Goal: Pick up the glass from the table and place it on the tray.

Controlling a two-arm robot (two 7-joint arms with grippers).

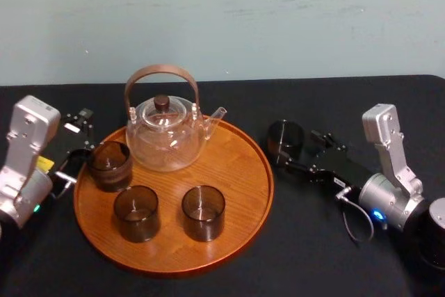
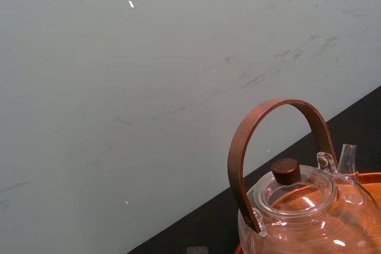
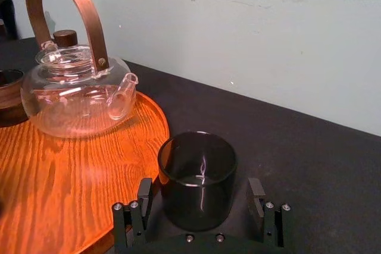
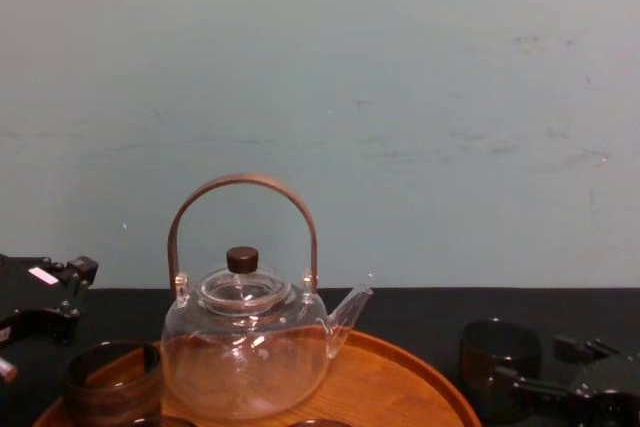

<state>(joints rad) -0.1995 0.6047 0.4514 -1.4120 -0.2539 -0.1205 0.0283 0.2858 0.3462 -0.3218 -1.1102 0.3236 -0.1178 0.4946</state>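
Finding: a robot test station in a laboratory-type room. Grounds as follows. The tabletop [image 1: 334, 262] is covered from side to side in plain black material. Directly behind it stands a bare, pale wall [image 1: 278, 19] carrying scuffs and streak marks. The left arm [image 1: 24, 161] and the right arm [image 1: 389, 172], both grey-cased, the right with a loose cable, reach in over the tabletop from either side. Domestic ware is laid out as a staged set: a glass teapot [image 1: 165, 137] standing on a round wooden tray [image 1: 236, 193].
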